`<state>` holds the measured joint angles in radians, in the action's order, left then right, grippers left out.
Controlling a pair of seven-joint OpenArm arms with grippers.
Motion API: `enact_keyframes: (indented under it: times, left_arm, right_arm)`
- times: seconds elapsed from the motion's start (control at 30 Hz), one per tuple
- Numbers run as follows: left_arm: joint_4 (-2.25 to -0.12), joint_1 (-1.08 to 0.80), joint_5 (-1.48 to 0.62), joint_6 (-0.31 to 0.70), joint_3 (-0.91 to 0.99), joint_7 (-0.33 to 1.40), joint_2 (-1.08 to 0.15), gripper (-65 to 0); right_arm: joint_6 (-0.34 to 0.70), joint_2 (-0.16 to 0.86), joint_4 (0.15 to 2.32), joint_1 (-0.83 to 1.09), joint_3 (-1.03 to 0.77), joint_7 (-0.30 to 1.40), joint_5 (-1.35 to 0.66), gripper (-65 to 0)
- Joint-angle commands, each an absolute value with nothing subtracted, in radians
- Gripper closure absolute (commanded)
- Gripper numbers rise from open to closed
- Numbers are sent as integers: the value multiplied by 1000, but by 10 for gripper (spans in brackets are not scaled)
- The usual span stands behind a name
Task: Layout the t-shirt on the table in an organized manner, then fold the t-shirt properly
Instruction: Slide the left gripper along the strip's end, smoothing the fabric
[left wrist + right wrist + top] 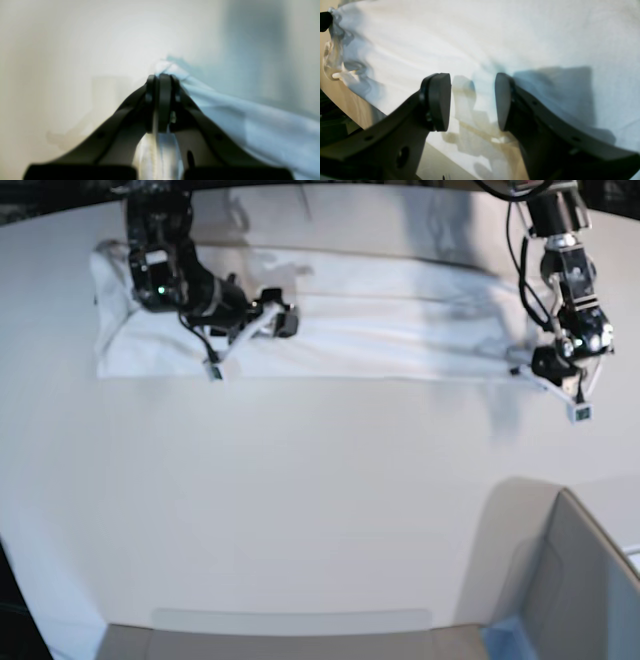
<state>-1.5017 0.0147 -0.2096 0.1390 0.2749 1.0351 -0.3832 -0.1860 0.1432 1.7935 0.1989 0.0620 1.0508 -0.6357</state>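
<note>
t-shirt (400,315) on table (300,500) — far side

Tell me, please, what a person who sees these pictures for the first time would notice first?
First, the t-shirt, lying as a long white band across the far side of the table. Next, the left gripper, shut on the shirt's edge at the band's right end in the base view. The right gripper hangs open well above the cloth, nearer the left end.
</note>
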Motion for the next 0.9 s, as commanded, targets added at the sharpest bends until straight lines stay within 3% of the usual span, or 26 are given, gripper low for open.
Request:
enact_keyframes:
  times: [0.0,0.17,0.27,0.43,0.67,0.87]
  left_arm:
    - [-1520,31,-188,128,282,1012,-401,-48]
    - [-1537,28,-189,128,285,1012,-401,-209]
    - [-1596,27,-189,127,297,1012,-398,-271]
    - [-1673,28,-194,127,418,1021,-394,-278]
    - [-1741,-39,-199,134,435,1041,-398,-281]
    - [-1741,-107,-381,229,446,1098,-400,-281]
  right_arm:
    - [-186,150,1807,194,59,1056,-628,-291]
    - [-186,150,1807,193,59,1056,-628,-291]
    - [-186,150,1807,193,59,1056,-628,-291]
    - [-186,150,1807,194,59,1056,-628,-291]
    - [-186,165,1765,182,58,1056,-628,-291]
    - [-186,189,1755,171,58,1056,-628,-291]
